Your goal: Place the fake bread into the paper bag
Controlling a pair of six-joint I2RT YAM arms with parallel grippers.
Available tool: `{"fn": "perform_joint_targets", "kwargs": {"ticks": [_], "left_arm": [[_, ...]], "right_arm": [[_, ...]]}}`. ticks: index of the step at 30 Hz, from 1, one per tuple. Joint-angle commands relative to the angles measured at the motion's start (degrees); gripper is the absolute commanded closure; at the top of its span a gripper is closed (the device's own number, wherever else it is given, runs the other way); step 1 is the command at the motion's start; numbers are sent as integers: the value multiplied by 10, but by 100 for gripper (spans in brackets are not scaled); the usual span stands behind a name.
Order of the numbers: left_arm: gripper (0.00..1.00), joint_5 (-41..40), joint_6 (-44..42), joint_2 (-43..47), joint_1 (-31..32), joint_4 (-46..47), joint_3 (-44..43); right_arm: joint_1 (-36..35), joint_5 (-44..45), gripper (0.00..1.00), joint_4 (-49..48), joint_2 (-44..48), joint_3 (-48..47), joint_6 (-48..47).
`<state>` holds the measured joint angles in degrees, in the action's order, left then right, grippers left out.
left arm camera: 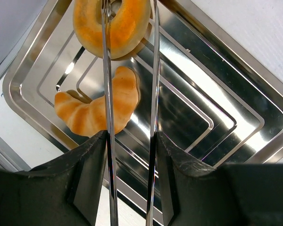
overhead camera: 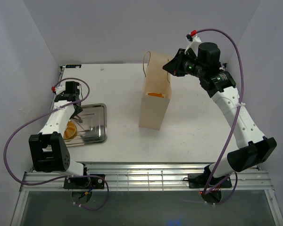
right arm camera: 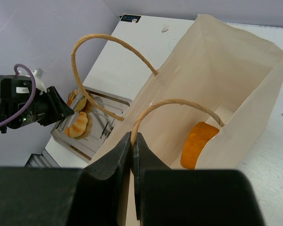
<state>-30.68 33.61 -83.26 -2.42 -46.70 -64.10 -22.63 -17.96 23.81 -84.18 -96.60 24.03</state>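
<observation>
Pick step. Left tool (left arm camera: 130,136) was clamped on tongs (left arm camera: 107,94), tips at the ring-shaped fake bread (left arm camera: 127,28) beside a croissant (left arm camera: 96,110) on the tray (left arm camera: 217,70). Right tool (right arm camera: 132,141) was pinched together on the paper bag (right arm camera: 226,61) rim, with one orange piece (right arm camera: 198,143) inside. Next move called for a firmer squeeze, a lift, and a carry across the bench (overhead camera: 193,117).

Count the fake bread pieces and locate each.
3: a ring-shaped bun and a croissant in the metal tray, one piece inside the paper bag. More may be hidden.

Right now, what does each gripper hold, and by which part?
The left gripper holds the tweezers by both arms. The right gripper is shut on the bag, at its top rim beside a handle.
</observation>
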Motion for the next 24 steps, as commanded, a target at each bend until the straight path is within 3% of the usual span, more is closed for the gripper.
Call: {"fn": "perform_joint_targets", "kwargs": {"ticks": [1, 16, 24], "left_arm": [[46, -1, -7, 5, -7, 24, 4], [47, 28, -14, 5, -24, 44, 24], [53, 39, -16, 13, -29, 55, 34]], "right_arm": [[-2, -3, 92, -10, 3, -17, 1], [-3, -4, 92, -17, 10, -1, 4], [-2, -4, 92, -14, 9, -2, 3]]}}
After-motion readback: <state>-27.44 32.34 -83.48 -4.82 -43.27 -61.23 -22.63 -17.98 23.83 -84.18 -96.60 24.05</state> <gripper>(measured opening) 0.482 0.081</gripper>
